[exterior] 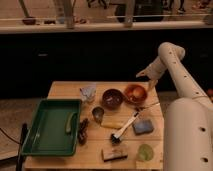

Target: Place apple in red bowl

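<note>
The red bowl (pixel 135 93) is bright orange-red and stands at the far right of the wooden table (pixel 65 90). Something round and reddish seems to lie inside it, but I cannot tell whether it is the apple. My gripper (pixel 149 79) hangs at the end of the white arm (pixel 172 57), just above and to the right of the red bowl's rim, near the table's back right corner. The dark maroon bowl (pixel 112 98) sits right beside the red bowl on its left.
A green tray (pixel 45 130) holding a green item (pixel 70 122) fills the left. A crumpled clear wrapper (pixel 88 91), metal cup (pixel 98 115), white-handled brush (pixel 126 128), blue sponge (pixel 141 126), brown bar (pixel 112 153) and green disc (pixel 145 151) lie around. My white body (pixel 187 135) stands at the right.
</note>
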`<state>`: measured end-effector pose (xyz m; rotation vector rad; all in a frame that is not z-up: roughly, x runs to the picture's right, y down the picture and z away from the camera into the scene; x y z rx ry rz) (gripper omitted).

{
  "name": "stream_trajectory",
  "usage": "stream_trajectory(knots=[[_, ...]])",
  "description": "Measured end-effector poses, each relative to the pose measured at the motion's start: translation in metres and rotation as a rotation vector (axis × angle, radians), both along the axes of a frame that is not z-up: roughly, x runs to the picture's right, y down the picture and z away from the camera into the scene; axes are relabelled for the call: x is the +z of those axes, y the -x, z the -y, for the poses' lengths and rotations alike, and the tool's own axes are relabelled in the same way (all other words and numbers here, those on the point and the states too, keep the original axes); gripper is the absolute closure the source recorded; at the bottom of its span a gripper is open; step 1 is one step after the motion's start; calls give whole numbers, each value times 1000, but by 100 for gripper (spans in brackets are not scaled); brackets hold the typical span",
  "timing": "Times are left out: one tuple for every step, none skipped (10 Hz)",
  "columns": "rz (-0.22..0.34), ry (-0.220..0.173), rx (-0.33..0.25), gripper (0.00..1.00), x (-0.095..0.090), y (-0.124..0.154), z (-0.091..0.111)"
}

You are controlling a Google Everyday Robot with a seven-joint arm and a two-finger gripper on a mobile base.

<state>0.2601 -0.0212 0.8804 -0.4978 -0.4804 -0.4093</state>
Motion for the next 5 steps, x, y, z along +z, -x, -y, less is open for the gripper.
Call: stream_trajectory(knots=[[0, -2, 0, 20, 0, 0, 0], [1, -4, 2, 20, 0, 0, 0], [3, -6, 5, 20, -1, 0, 0], [8, -11, 8, 20, -2, -1, 2], [13, -15, 11, 20, -2, -1, 3]])
